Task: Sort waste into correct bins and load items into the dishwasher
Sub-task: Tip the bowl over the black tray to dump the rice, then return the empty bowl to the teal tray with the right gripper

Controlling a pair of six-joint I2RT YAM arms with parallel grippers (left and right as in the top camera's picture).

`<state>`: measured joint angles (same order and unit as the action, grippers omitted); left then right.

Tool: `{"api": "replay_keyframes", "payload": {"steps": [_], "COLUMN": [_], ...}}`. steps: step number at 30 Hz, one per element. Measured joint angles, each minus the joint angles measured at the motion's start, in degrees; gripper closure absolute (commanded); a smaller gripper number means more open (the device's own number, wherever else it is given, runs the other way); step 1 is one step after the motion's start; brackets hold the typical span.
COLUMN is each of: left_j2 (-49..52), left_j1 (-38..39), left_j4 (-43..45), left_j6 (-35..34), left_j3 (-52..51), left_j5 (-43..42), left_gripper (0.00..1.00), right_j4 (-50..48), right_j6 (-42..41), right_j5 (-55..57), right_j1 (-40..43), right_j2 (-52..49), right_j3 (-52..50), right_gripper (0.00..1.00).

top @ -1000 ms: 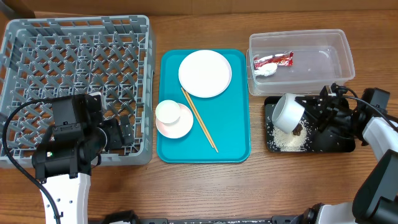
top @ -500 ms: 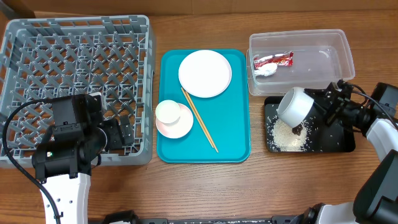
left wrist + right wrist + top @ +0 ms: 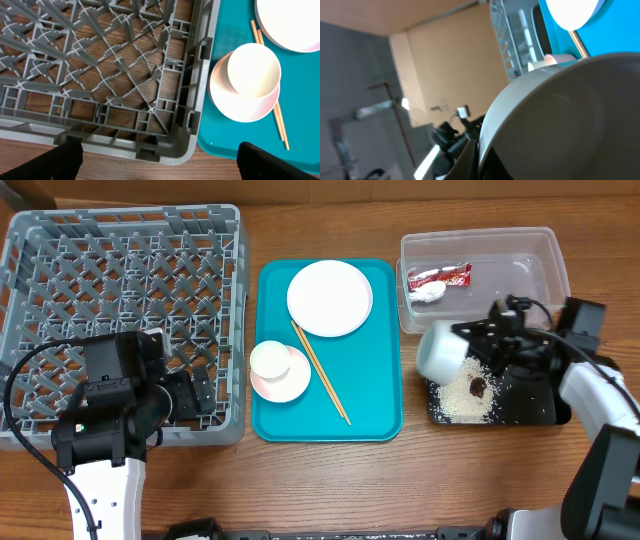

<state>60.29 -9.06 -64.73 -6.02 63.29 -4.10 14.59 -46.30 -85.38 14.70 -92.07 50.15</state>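
Note:
My right gripper [image 3: 470, 345] is shut on the rim of the pale green-white bowl [image 3: 438, 350], held tipped on its side over the left end of the black tray [image 3: 545, 412]. The bowl fills the lower right of the right wrist view [image 3: 560, 120]. Rice grains [image 3: 462, 395] and a brown lump [image 3: 479, 388] lie in the tray. The clear tub [image 3: 540, 280] holds the red-and-white wrapper [image 3: 440, 277] and tissue wad [image 3: 427, 294]. The white plate [image 3: 329, 298], chopsticks [image 3: 320, 372] and white cup [image 3: 270, 360] on the pink saucer [image 3: 285, 383] sit on the teal tray. My left gripper [image 3: 157, 160] is open over the grey rack's [image 3: 120, 310] near right corner.
The teal serving tray [image 3: 375, 405] lies between the rack and the bins. In the left wrist view the rack corner [image 3: 180, 145], the cup [image 3: 252, 70] and the teal tray [image 3: 235, 145] show. Bare wooden table runs along the front.
My right gripper has swung the bowl leftward and turned it, from over the rice pile to the tray's left end. The left arm has not moved.

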Motion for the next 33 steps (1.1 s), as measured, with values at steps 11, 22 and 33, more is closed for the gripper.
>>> {"api": "replay_keyframes", "payload": {"steps": [11,22,33], "left_j2": [0.0,0.0,0.0], "left_j1": [0.0,0.0,0.0], "left_j4": [0.0,0.0,0.0], "left_j6": [0.0,0.0,0.0], "left_j3": [0.0,0.0,0.0], "left_j5": [0.0,0.0,0.0], "left_gripper": [0.00,0.00,0.00], "right_j4": [2.5,16.6,10.4], "right_j6": [5.9,27.7,38.2], "right_j5": [22.0,59.0,79.9], "right_j1": [-18.8,-40.5,-51.2], "right_j2": [8.9,8.9,0.1], "right_j3": [2.4,10.2,10.5], "right_gripper": [0.96,0.96,0.96]}}
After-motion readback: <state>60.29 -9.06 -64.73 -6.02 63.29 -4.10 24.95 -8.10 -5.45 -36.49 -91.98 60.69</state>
